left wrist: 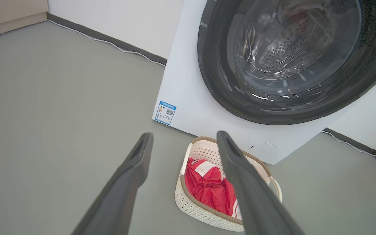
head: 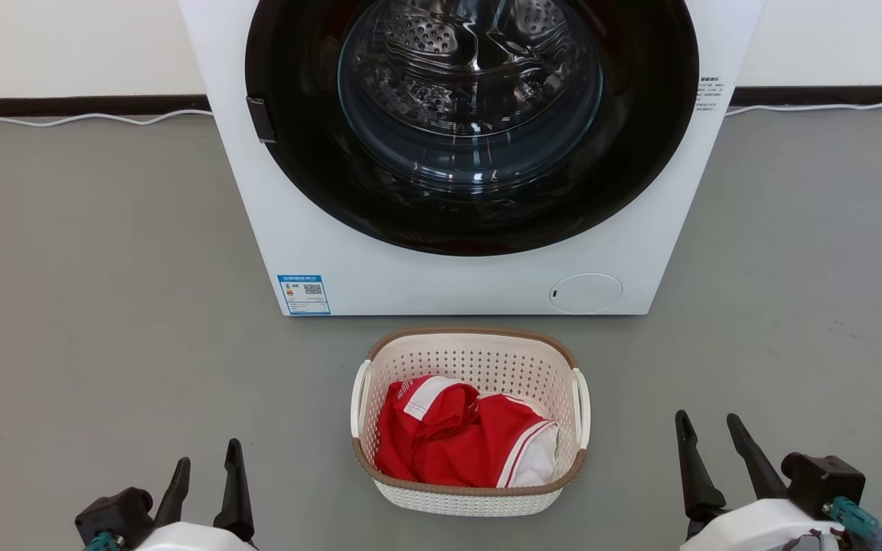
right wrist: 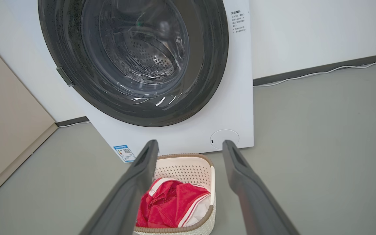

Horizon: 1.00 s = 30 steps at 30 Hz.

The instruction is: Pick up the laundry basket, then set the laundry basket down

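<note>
The laundry basket (head: 468,352) is cream-white and perforated, with brown rim trim and white side loop handles. It stands on the grey floor just in front of the washing machine, holding a red and white garment (head: 460,436). My left gripper (head: 207,459) is open at the lower left, well left of the basket. My right gripper (head: 710,430) is open at the lower right, apart from it. Neither touches the basket. The left wrist view has the basket (left wrist: 194,204) below my open left gripper (left wrist: 184,138). The right wrist view shows the basket (right wrist: 188,166) between the fingers of my open right gripper (right wrist: 190,146).
A big white washing machine (head: 426,283) with a dark round door stands right behind the basket. A white cable (head: 73,119) runs along the wall base. Grey floor (head: 104,306) spreads on both sides. A beige panel (right wrist: 5,130) stands at the far left of the right wrist view.
</note>
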### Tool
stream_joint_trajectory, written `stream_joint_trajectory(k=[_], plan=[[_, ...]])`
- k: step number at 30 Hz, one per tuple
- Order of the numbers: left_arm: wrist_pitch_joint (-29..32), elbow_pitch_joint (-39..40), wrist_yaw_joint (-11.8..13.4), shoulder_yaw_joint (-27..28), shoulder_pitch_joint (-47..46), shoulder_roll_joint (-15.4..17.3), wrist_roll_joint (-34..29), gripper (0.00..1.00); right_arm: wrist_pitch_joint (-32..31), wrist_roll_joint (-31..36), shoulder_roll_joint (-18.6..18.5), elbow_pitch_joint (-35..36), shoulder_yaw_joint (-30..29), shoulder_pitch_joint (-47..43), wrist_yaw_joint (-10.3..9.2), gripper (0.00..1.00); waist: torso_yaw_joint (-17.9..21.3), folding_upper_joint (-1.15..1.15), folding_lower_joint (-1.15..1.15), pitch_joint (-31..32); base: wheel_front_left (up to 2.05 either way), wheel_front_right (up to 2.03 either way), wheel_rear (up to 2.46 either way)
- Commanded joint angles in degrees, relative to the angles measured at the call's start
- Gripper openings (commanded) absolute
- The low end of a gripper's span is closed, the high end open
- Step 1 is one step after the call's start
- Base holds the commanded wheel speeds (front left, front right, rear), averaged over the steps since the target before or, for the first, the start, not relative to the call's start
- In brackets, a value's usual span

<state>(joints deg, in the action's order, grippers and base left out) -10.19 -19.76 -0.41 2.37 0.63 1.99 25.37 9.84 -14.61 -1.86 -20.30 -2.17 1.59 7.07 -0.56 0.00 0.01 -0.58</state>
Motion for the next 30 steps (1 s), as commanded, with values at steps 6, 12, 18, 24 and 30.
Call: stream_joint_trajectory(k=[6, 12, 18, 24, 30], plan=[[-2.0, 1.5, 1.0, 1.6, -2.5, 0.7, -7.5, 1.00, 2.3, 7.0, -0.8, -0.8, 0.3, 3.0, 0.35, 1.00, 0.0, 0.00, 0.00, -0.1, 0.00, 0.00, 0.00], [-3.0, 1.7, 1.4, 2.0, -2.6, 0.8, -11.9, 1.00, 3.3, 11.6, -0.9, -1.3, 0.2, 3.3, 0.38, 1.00, 0.1, 0.00, 0.00, -0.2, 0.00, 0.00, 0.00], [-3.8, 1.8, 1.5, 2.0, -2.8, 0.8, -15.5, 1.00, 4.2, 15.5, -1.0, -1.5, 0.4, 3.7, 0.40, 1.00, 0.2, 0.00, 0.00, -0.2, 0.00, 0.00, 0.00], [-4.8, 1.7, 1.9, 2.0, -2.9, 0.9, -19.7, 1.00, 5.2, 19.9, -1.0, -1.7, 0.6, 3.7, 0.42, 1.00, 0.4, 0.00, 0.00, -0.1, 0.00, 0.00, 0.00], [-4.8, 1.7, 1.7, 2.1, -3.0, 0.9, -19.8, 1.00, 5.2, 19.8, -1.0, -1.9, 0.3, 3.6, 0.42, 1.00, 0.5, 0.00, 0.00, -0.1, 0.00, 0.00, 0.00]])
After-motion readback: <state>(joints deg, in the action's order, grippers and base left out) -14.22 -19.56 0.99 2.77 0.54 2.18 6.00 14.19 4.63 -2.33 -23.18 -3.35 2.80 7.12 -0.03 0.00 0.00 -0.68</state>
